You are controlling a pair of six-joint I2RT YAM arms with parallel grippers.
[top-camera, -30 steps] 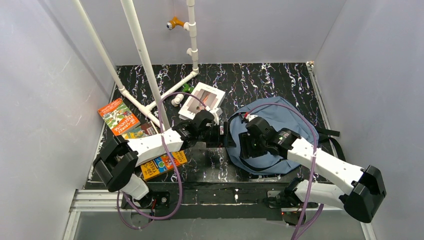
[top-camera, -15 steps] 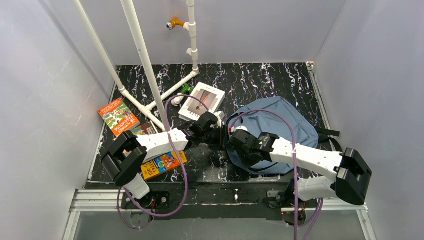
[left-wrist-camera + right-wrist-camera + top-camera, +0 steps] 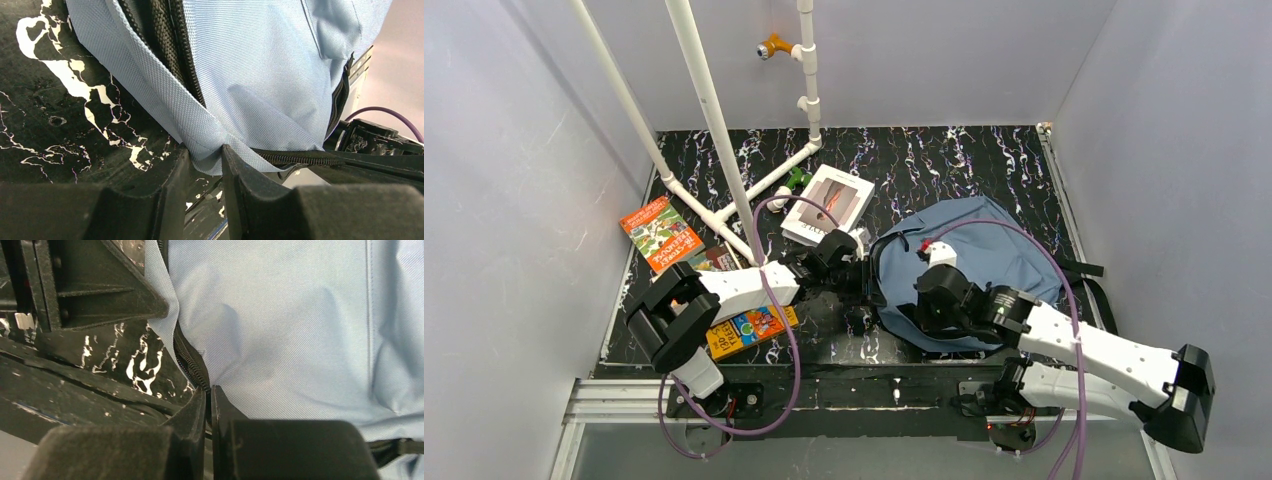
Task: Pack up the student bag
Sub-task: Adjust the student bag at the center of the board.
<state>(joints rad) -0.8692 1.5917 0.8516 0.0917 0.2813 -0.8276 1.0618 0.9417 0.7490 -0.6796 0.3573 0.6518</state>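
Observation:
The student bag (image 3: 994, 255), dusty blue with black zipper trim, lies flat on the right half of the dark marbled table. My left gripper (image 3: 871, 286) is at its left edge. In the left wrist view that gripper (image 3: 204, 154) is shut on a fold of the blue fabric (image 3: 260, 75) beside the zipper (image 3: 300, 157). My right gripper (image 3: 921, 312) sits on the bag's near-left edge. In the right wrist view its jaws (image 3: 208, 392) are pinched shut on the black zipper edge (image 3: 192, 360), with the left gripper's body a short way beyond.
Books lie to the left: a white one (image 3: 829, 203), an orange one (image 3: 660, 233) and a colourful one (image 3: 749, 328) under the left arm. White pipes (image 3: 709, 110) slant across the back left. Black straps (image 3: 1092, 280) trail off the bag's right side.
Both grippers have closed on the bag's left edge. The right arm swung its elbow out to the right and its wrist settled nearer the front; the left gripper barely moved.

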